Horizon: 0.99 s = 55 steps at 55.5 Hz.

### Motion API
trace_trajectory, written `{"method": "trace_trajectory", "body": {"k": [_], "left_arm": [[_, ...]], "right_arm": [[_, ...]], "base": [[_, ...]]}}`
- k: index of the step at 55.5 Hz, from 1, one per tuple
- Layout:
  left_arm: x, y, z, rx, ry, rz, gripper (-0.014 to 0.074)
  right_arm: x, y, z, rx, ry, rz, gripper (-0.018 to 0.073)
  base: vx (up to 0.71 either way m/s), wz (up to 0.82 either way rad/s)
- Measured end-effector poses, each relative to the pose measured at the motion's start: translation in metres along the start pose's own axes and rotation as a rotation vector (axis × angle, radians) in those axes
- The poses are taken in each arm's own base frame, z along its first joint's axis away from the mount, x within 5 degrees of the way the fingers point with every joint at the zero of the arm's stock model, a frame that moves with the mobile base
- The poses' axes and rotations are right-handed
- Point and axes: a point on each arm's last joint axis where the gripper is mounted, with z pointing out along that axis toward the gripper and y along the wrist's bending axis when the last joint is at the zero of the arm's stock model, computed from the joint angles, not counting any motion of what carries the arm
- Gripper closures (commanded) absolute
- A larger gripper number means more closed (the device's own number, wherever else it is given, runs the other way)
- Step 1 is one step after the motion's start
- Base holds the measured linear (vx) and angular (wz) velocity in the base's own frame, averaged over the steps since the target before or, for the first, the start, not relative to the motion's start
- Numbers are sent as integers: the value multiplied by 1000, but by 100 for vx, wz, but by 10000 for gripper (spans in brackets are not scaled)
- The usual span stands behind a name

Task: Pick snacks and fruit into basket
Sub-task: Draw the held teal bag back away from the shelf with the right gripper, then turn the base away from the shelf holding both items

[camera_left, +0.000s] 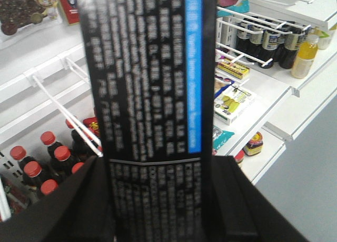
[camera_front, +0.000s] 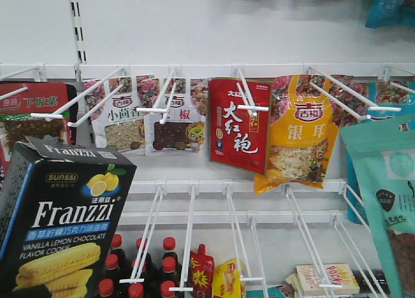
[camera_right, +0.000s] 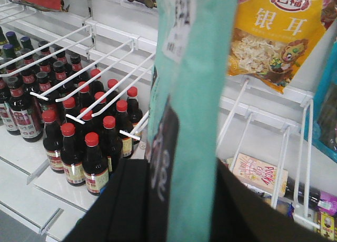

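The black Franzzi cookie box [camera_front: 61,223] stands upright at the lower left of the front view. In the left wrist view its printed back with a blue stripe [camera_left: 152,79] rises between the black pads of my left gripper [camera_left: 160,200], which is shut on it. A mint-green pouch [camera_front: 389,194] hangs at the right edge of the front view. Seen edge-on in the right wrist view, the pouch [camera_right: 197,84] is pinched by my right gripper [camera_right: 181,200]. The basket and any fruit are out of view.
White wire hooks [camera_front: 249,107] jut out from the shelf wall. A red pouch [camera_front: 238,124] and a yellow-orange pouch [camera_front: 299,135] hang on them. Dark bottles with red caps [camera_right: 84,131] fill the lower shelf, and a Pocky box [camera_right: 258,173] lies to the right.
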Motion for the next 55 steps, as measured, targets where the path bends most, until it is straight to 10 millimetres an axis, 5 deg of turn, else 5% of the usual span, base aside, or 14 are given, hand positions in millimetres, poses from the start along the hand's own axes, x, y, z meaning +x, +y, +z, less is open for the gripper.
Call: {"method": "trace_trajectory", "body": {"k": [55], "left_arm": [[0,0,0,0,0,0,556]], "right_arm": [[0,0,0,0,0,0,566]], "base": [[-10,-40]]}}
